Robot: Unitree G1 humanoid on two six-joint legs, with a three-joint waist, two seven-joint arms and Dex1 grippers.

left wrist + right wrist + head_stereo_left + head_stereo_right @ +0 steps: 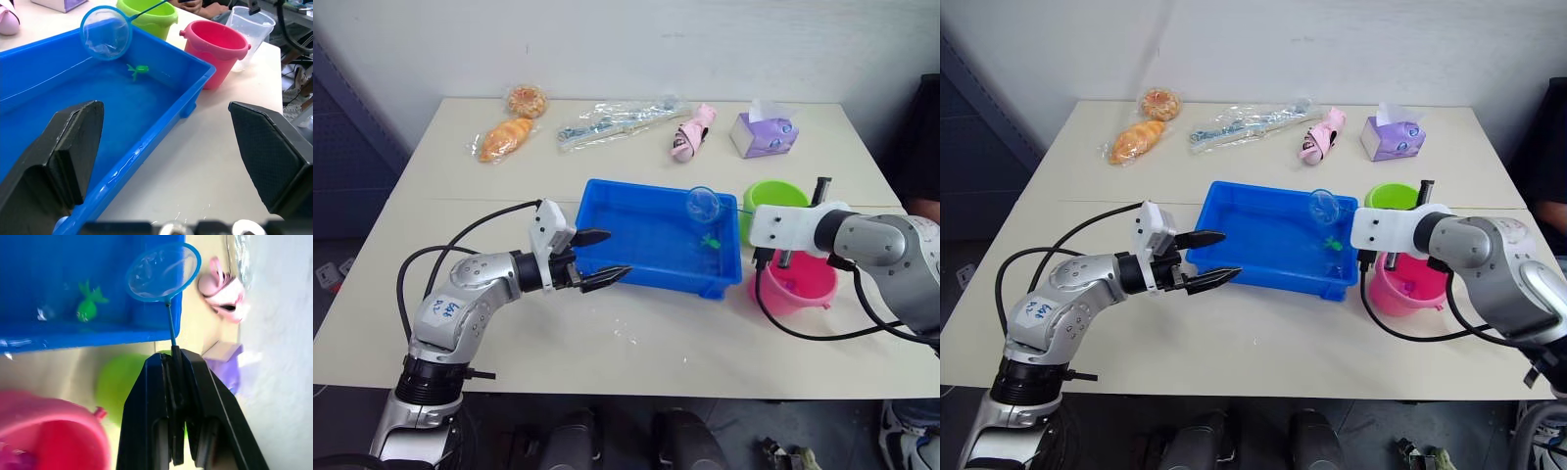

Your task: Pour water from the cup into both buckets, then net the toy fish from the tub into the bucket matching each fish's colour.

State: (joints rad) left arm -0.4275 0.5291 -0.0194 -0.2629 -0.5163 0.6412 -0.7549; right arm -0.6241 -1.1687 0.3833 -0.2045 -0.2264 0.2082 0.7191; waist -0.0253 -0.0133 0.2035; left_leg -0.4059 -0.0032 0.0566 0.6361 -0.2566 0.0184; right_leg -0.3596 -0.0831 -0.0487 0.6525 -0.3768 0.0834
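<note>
Netting stage, judged near its end: light-blue-hooped round net [702, 204] is clamped by right end effector [172, 363] over shallow blue plastic tub [607, 201]; one small green toy fish [710, 241] left inside. Left end effector [598, 258] is held open at tub's rim.

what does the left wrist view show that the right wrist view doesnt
Left wrist view: the clear cup beyond the pink bucket, and the left tool open over the tub's near rim.

Right wrist view: the right tool shut on the net's stick, and the purple tissue box.

Both: the blue tub, net, green fish, green bucket.
</note>
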